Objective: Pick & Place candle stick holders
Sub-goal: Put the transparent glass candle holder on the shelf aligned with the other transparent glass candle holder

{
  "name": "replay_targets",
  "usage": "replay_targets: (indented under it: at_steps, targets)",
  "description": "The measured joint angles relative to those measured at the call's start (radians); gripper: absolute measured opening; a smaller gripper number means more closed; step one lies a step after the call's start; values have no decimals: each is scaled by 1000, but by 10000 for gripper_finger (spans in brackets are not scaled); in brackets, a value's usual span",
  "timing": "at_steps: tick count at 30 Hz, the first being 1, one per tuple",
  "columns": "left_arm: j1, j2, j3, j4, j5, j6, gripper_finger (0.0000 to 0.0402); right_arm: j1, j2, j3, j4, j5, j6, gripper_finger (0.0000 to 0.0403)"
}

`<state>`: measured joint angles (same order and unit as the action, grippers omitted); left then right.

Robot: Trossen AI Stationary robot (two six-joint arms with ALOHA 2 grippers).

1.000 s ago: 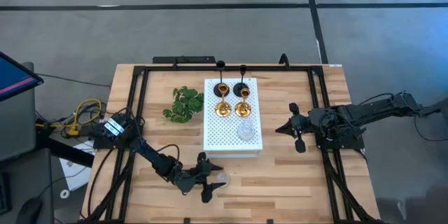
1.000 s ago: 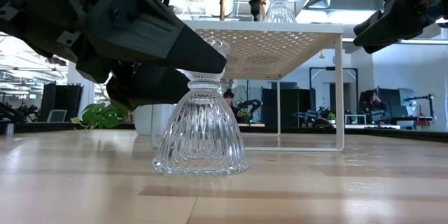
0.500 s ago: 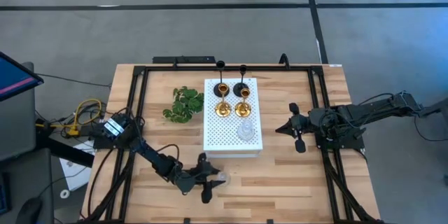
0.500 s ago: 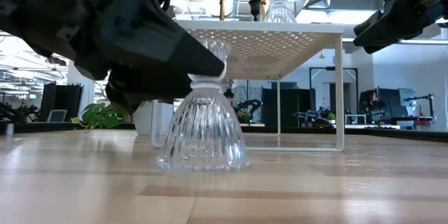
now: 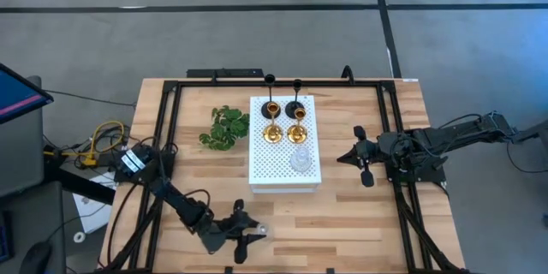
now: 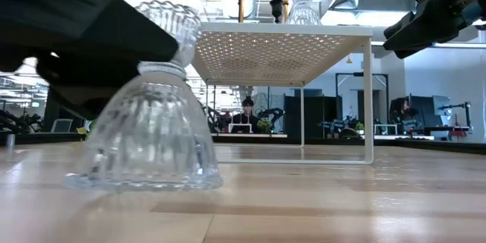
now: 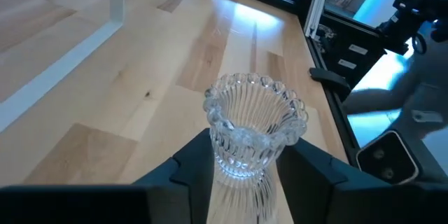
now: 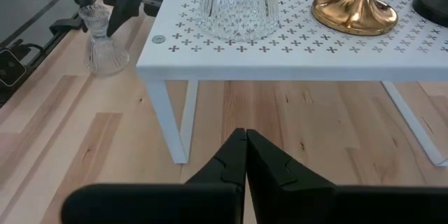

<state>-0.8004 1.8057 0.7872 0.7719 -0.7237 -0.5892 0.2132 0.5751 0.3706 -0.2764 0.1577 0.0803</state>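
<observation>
A clear glass candle stick holder is held just off the table near its front edge, and my left gripper is shut on it. Its ribbed cup rises between the two fingers. On the white perforated board stand two black holders, two gold ones and a second clear glass one. My right gripper hangs shut to the right of the board, holding nothing. My left gripper pinches the glass holder's narrow neck, just under the cup, between its two fingers. The fingers come about level from the table's left and far side. The holder stays upright, its wide base just clear of the table top.
A green leafy sprig lies left of the board. Black frame rails run along the table's left and right sides. Bare wood stretches in front of the board and under it.
My left gripper has shut on the glass holder's neck, then moved toward the table's near edge and a little left. The holder has gone with it, upright, from just in front of the board to a spot closer to the front edge.
</observation>
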Motion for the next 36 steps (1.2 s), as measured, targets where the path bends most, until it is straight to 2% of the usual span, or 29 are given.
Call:
replay_targets:
  at_steps: [6, 19, 28, 36]
  targets:
    - [-38, 0, 0, 2, -49, 4, 135, 0, 0, 0, 0, 0, 28, 1]
    - [-148, -17, 0, 0, -279, 16, 133, 0, 0, 0, 0, 0, 45, 1]
    - [-224, -110, 0, 4, -430, 175, 118, 0, 0, 0, 0, 0, 45, 1]
    - [-216, -174, 0, -4, -488, 319, 120, 0, 0, 0, 0, 0, 45, 1]
